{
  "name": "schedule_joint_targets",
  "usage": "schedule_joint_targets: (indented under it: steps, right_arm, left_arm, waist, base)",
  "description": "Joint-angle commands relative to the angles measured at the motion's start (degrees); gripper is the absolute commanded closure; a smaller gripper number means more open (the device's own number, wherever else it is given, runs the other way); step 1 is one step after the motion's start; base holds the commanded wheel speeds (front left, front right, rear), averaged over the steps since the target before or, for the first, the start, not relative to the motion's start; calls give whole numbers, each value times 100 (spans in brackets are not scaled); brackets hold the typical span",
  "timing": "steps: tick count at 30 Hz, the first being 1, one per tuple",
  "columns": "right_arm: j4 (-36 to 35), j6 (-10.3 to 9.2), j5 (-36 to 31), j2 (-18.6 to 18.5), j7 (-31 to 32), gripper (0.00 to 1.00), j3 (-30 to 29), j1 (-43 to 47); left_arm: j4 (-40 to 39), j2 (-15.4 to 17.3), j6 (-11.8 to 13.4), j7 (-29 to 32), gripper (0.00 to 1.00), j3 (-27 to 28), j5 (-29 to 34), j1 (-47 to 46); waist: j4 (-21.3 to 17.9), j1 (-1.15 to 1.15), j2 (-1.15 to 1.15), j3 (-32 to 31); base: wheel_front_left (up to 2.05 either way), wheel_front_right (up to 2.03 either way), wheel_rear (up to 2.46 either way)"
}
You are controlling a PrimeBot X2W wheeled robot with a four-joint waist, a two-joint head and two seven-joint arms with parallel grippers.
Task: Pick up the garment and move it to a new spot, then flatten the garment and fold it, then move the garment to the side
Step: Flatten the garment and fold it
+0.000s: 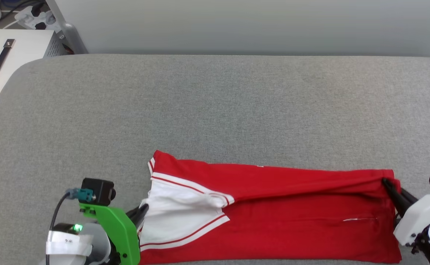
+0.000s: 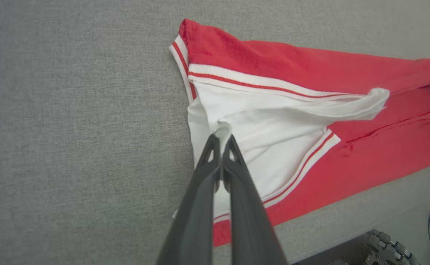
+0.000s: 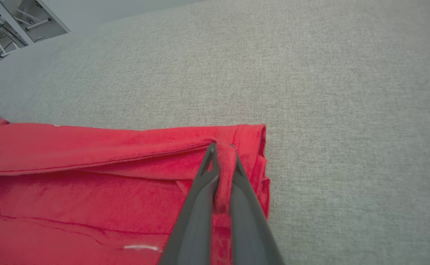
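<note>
A white case [image 1: 12,55] with a black handle stands off the far left corner of the grey bench [image 1: 215,103]. Near the front edge, the left jaws, their dark fingers [image 2: 196,206] pressed together, pinch a fold of the white sleeve [image 1: 178,213] at the left end of the red jersey T-shirt [image 1: 274,206]. The shirt lies as a long band, folded lengthwise, along the bench's near edge. At its right end the right jaws, fingers [image 3: 196,213] closed, grip a bunched bit of red hem.
</note>
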Motion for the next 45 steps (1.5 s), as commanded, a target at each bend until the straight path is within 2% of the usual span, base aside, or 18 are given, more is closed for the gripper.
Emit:
schedule_joint_targets:
  steps: [1, 2, 9, 19, 20, 21, 22, 23, 29, 35, 42, 45]
  right_arm:
    - [-60, -4, 55, -43, 1, 100, 47, 113]
    - [-175, -4, 65, -179, 30, 100, 210, 262]
    - [-268, -4, -93, -479, 188, 100, 627, 388]
    - [-152, -4, -286, -608, 416, 100, 1083, 326]
    - [-140, -4, -272, -604, 460, 90, 1120, 320]
    - [-129, -4, -240, -594, 476, 13, 1137, 314]
    - [-104, -4, -169, -571, 498, 0, 1126, 320]
    - [-88, -4, -97, -548, 535, 0, 1127, 322]
    - [-208, -4, 15, -595, 629, 0, 1173, 279]
    - [-595, -4, 263, -717, 725, 0, 973, 362]
    - [-1073, -4, 462, -783, 1246, 0, 364, 687]
    - [-1237, -4, 492, -680, 1498, 0, -29, 841]
  left_arm:
    - [52, 23, 31, -6, 100, -24, 1, 111]
    - [156, 7, 31, 33, 100, -94, -29, 216]
    - [403, -9, 17, 96, 100, -268, 52, 296]
    - [875, -158, -57, 57, 100, -563, 352, 183]
    - [925, -179, -66, 38, 100, -577, 365, 181]
    - [979, -201, -79, 18, 54, -592, 374, 179]
    - [1013, -214, -88, -6, 16, -602, 387, 176]
    - [1049, -236, -90, -58, 0, -596, 396, 175]
    - [1184, -261, -81, -285, 0, -576, 450, 228]
    - [1032, -219, 31, -556, 0, -435, 452, 314]
    - [491, -207, 265, -1185, 0, -128, 577, 342]
    - [336, -228, 378, -1614, 0, 22, 726, 335]
  waist:
    - [-2, 0, 0, -20]
    - [-23, 0, 0, -48]
    - [-64, 0, 0, -87]
    - [-87, 0, 0, -61]
    - [-87, 0, 0, -64]
    - [-88, 0, 0, -68]
    - [-89, 0, 0, -72]
    - [-89, 0, 0, -80]
    - [-146, 0, 0, -192]
    - [-179, 0, 0, -404]
    - [-149, 0, 0, -560]
    - [-136, 0, 0, -572]
  base:
    - [0, 0, 0]
    - [0, 0, 0]
    - [0, 0, 0]
    - [0, 0, 0]
    - [0, 0, 0]
    - [0, 0, 0]
    - [0, 0, 0]
    - [0, 0, 0]
    - [0, 0, 0]
    - [0, 0, 0]
    - [0, 0, 0]
    - [0, 0, 0]
